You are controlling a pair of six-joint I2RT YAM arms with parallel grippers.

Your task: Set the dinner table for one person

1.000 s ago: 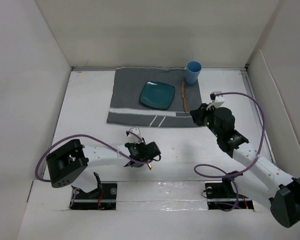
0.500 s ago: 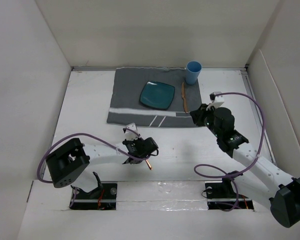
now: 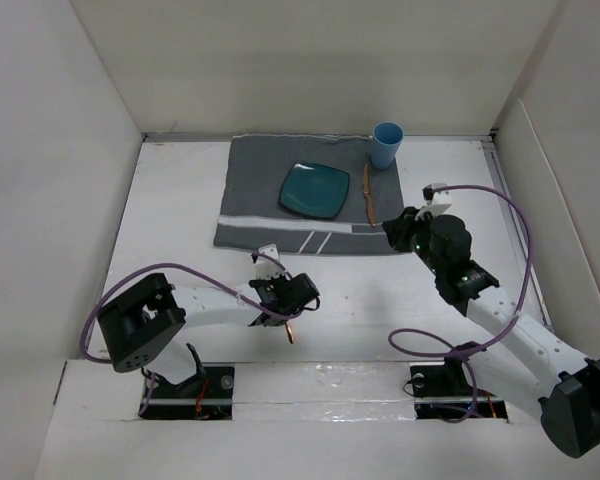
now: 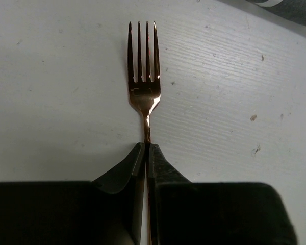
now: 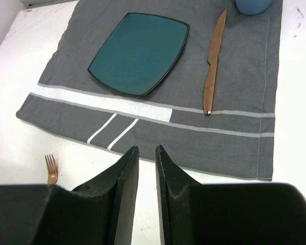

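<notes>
The left gripper (image 4: 147,148) pinches the thin handle of the glossy copper fork (image 4: 145,92), its 4 tines lying on the matte white dinner table (image 3: 170,200) at 6 o'clock from the grey cloth placemat (image 3: 250,200), probably to bring it to 9 o'clock of the square teal plate (image 3: 314,190); the right gripper (image 5: 146,150) stands narrow, empty.

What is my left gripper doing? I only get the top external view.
Observer: In the left wrist view the left gripper is shut on the handle of a copper fork, tines pointing away from it.
Operator: And the right one, anything in it?
Observer: No. Its wrist view shows the right gripper slightly open and empty, aimed at the grey placemat.
Operator: Which way does the knife lie?
Observer: The knife has its blade tip toward the blue cup.
</notes>
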